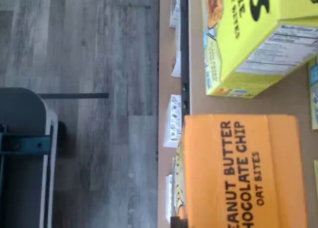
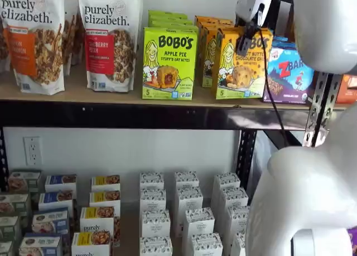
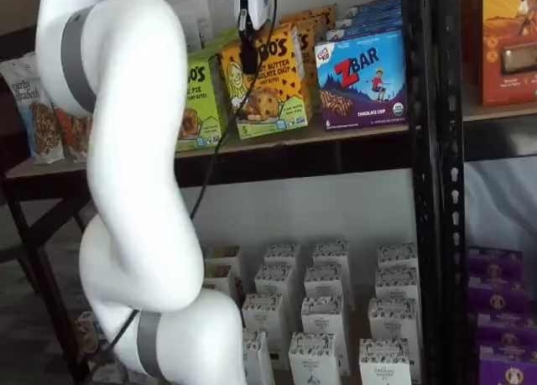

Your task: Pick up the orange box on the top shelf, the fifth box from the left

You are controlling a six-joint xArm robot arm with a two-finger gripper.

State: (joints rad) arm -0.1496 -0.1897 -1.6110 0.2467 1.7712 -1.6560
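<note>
The orange box (image 2: 241, 66) stands upright on the top shelf (image 2: 167, 116) between a lime-green box and a blue one; it also shows in a shelf view (image 3: 267, 87). The wrist view shows its top face (image 1: 243, 173), lettered "Peanut Butter Chocolate Chip", on the tan board (image 1: 198, 96). My gripper (image 2: 245, 41) hangs over the box, its black fingers reaching below the box's top edge. In a shelf view (image 3: 248, 56) the fingers show side-on, dark against the box front. No gap between them shows. The orange box is held.
The lime-green Apple Pie box (image 2: 169, 63) stands left of the orange box and the blue Zbar box (image 2: 290, 72) right of it. More orange boxes stand behind. Granola bags (image 2: 109, 38) fill the shelf's left. A black upright (image 2: 319, 108) stands at the right. Small white boxes (image 2: 187, 211) sit below.
</note>
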